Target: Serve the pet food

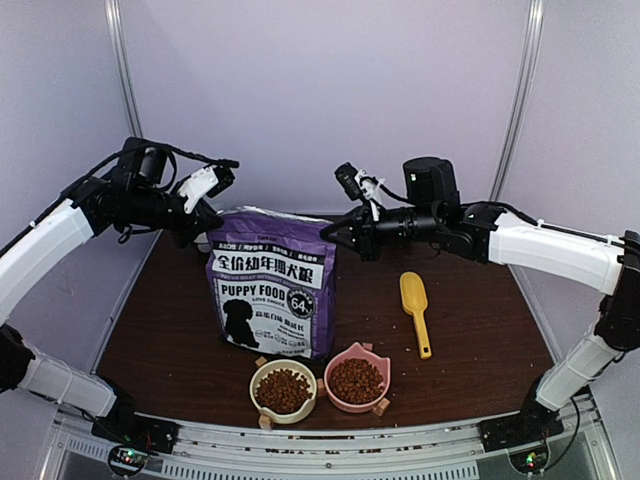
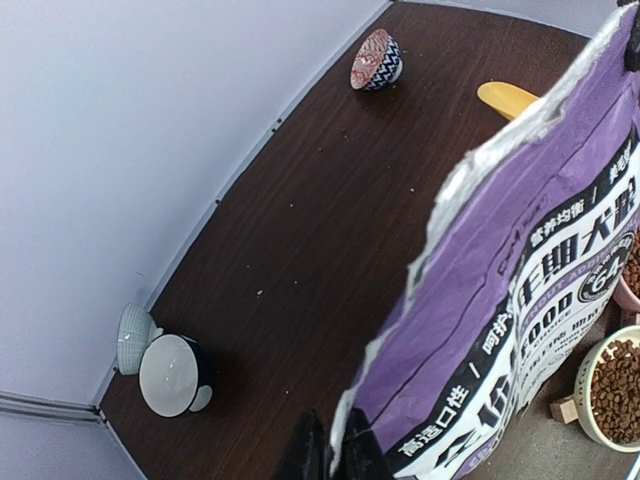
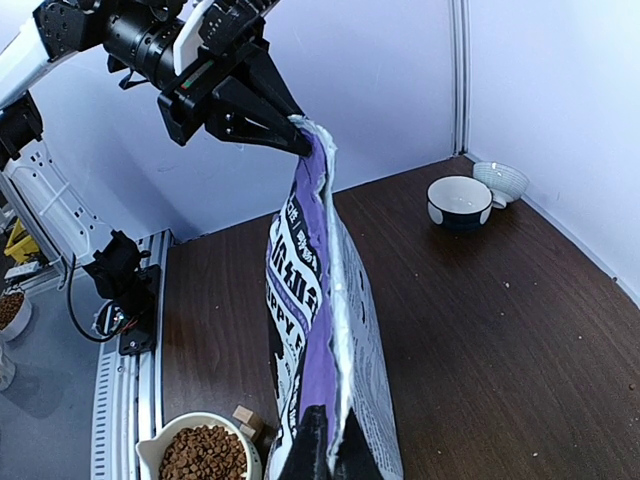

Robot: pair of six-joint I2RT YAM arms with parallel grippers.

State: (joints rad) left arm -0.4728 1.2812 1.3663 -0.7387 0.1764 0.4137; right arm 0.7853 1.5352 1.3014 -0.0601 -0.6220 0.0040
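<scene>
Below the left pincer (image 1: 212,232) and the right pincer (image 1: 338,236), pet food (image 1: 283,390) lies in two bowls, a cream bowl (image 1: 257,383) and a pink bowl (image 1: 386,371); one purple bag (image 1: 270,295) stands between the pincers, each pinched shut on one top corner of it; serving looks finished, so the next move probably calls for closing the bag; one yellow scoop (image 1: 416,310) lies beneath the right pincer.
</scene>
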